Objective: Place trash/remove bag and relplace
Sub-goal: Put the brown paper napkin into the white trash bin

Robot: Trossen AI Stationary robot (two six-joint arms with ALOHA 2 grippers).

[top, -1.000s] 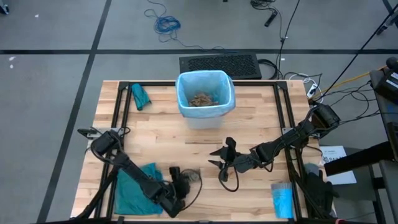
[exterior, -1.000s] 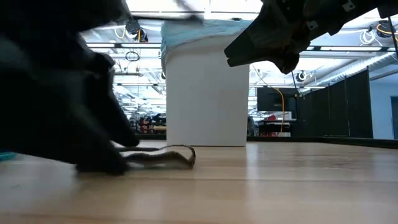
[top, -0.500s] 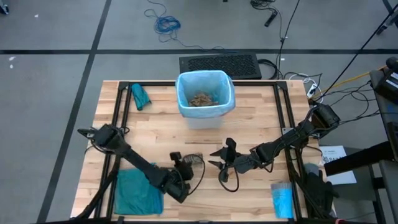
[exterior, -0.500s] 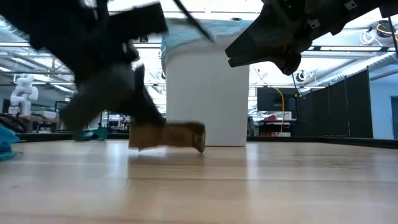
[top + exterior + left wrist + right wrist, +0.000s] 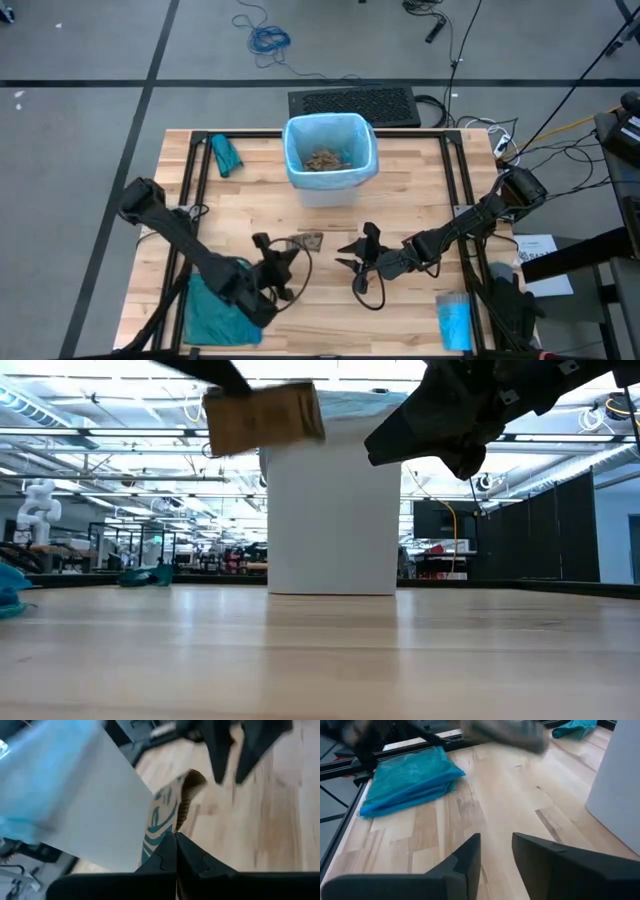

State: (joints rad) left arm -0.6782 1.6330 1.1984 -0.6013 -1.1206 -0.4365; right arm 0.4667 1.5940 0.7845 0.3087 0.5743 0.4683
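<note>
The white bin (image 5: 328, 168) stands at the table's far middle, lined with the pale blue bag (image 5: 296, 135). Brown paper trash (image 5: 322, 160) lies inside it. My left gripper (image 5: 284, 252) hovers near the table's middle, on the near side of the bin, shut on a flattened brown cardboard sleeve (image 5: 305, 242) with teal print (image 5: 159, 820). In the low view the sleeve (image 5: 263, 418) hangs at about the height of the bin's rim. My right gripper (image 5: 358, 262) hovers just right of it, open, with nothing between its fingers (image 5: 470, 857). My left gripper pinches the sleeve's near end (image 5: 169, 836) between its two fingers. The fingers come from the table's near left, slanting a little downward, and lie along the sleeve. The sleeve sticks out ahead of them toward the bin, lifted clear of the table.
A darker teal-green bag (image 5: 218, 312) lies folded at the near left and shows in the right wrist view as well (image 5: 410, 780). A small teal bundle (image 5: 226, 155) is at the far left and a folded blue packet (image 5: 455, 322) at the near right. A black frame (image 5: 196, 180) edges the table.
My left gripper has risen and gone from the near edge toward the bin, carrying the cardboard sleeve. The sleeve lay flat on the table a second ago and now hangs clear at about rim height. My right arm has kept still.
</note>
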